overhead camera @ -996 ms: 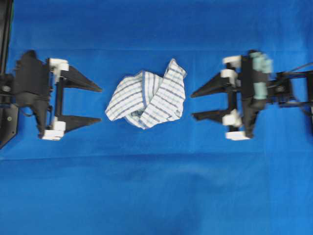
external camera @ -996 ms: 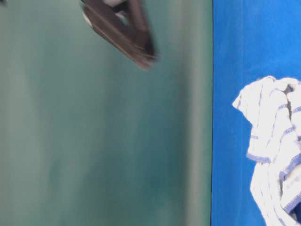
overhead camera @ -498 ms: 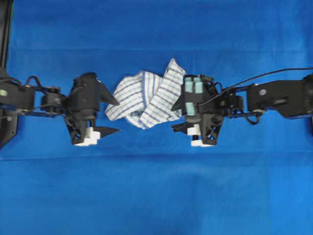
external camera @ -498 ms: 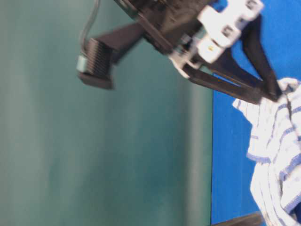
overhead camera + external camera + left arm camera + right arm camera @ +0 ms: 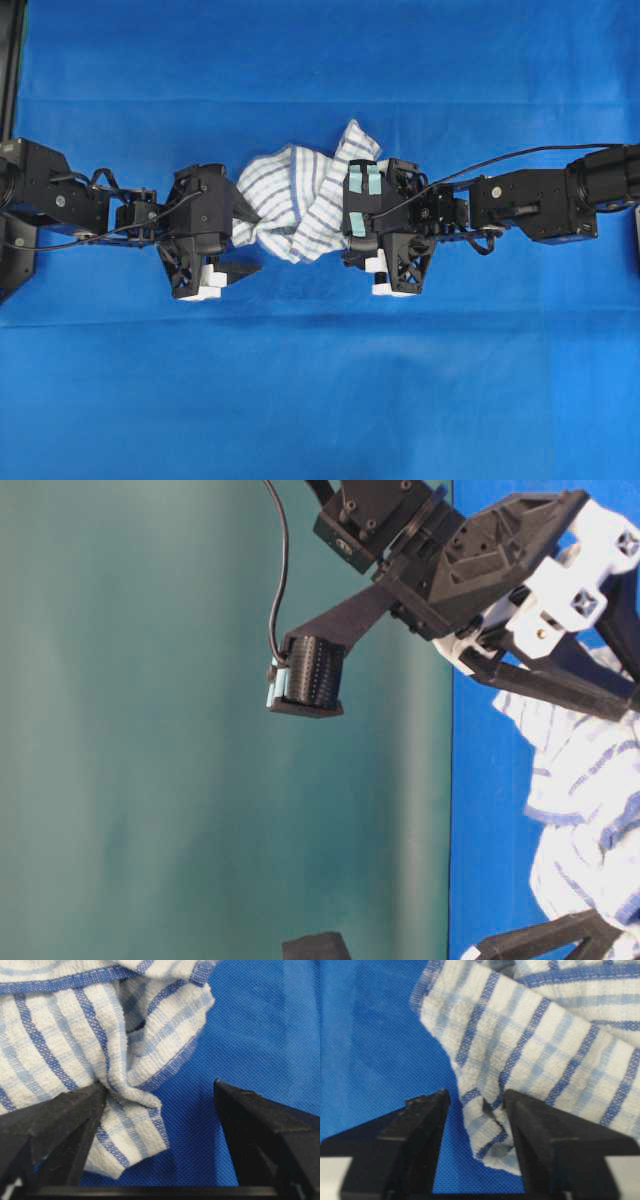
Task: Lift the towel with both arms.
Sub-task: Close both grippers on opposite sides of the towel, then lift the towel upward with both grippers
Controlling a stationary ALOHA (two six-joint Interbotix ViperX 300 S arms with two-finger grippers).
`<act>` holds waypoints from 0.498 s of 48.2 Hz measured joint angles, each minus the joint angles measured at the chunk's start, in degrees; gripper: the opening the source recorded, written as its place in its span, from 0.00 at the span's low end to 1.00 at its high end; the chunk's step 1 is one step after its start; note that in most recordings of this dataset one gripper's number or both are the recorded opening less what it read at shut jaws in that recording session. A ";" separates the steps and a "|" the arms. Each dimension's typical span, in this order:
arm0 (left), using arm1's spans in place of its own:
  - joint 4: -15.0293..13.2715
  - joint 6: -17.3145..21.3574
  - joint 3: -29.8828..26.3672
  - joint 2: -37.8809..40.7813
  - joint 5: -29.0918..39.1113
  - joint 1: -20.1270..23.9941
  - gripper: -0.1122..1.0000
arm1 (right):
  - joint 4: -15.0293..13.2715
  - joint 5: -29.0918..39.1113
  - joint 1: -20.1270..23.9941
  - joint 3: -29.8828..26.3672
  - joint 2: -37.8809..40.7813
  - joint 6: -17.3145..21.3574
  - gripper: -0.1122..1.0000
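The towel point(image 5: 300, 195), white with blue stripes and checks, lies crumpled on the blue sheet in the middle of the overhead view. My left gripper point(image 5: 244, 240) is at its left edge, tilted down. In the left wrist view the left gripper point(image 5: 160, 1085) is open. One finger presses the towel point(image 5: 75, 1035), and a corner lies in the wide gap. My right gripper point(image 5: 352, 240) is at the towel's right edge. In the right wrist view it point(image 5: 475, 1094) is open with a narrower gap. A towel point(image 5: 540, 1040) corner lies against one finger, clear of the other.
The blue sheet point(image 5: 320, 400) covers the whole table. A black frame point(image 5: 10, 90) runs down the far left edge. In the table-level view a green backdrop point(image 5: 150, 780) fills the left, with the right arm's wrist camera point(image 5: 310, 675) hanging in front of it.
Both arms have reached in from the sides and dropped to the towel's two edges. Both pairs of jaws have narrowed a little, with towel corners now between them.
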 measured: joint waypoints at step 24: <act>-0.18 -0.09 -3.96 -1.49 9.40 5.45 0.13 | 0.00 1.76 -1.32 0.00 -1.14 0.00 0.12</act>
